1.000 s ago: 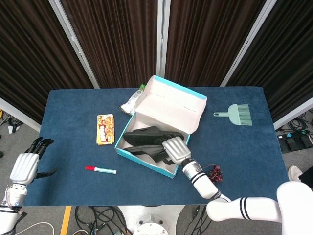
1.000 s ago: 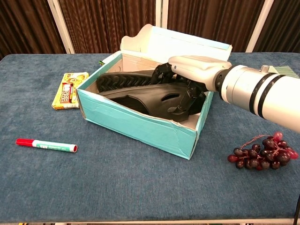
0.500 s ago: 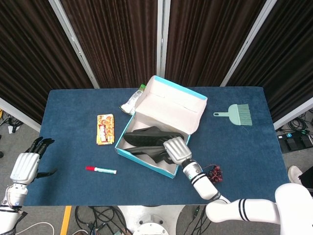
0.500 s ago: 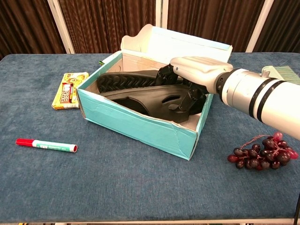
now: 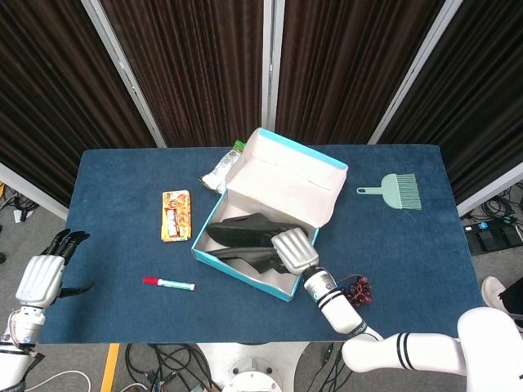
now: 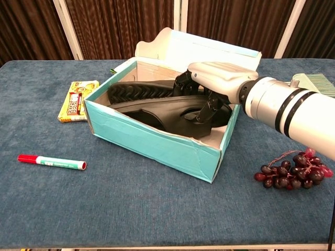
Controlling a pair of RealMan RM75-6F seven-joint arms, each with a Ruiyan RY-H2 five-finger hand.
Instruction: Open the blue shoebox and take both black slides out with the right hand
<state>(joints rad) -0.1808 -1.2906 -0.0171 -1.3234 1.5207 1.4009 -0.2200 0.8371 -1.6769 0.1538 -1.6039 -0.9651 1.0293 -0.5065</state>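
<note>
Right hand [image 6: 217,83] fingers [image 6: 208,107] curled downward; left hand [image 5: 41,276] hangs idle.

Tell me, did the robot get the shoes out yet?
Not yet. The blue shoebox is already open, its lid tipped back. The right hand is inside with its fingers around the nearer black slide. Both slides still lie in the box, so lifting each out remains.

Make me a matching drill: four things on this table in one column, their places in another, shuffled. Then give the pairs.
Things
1. marker
2. grapes
3. brush
4. slides

Places
A. inside the open shoebox
B. far side of the table, right of the shoebox
C. near edge, left of the shoebox
D. near edge, right of the shoebox, under the right arm

Pairs: 1-C, 2-D, 3-B, 4-A
</note>
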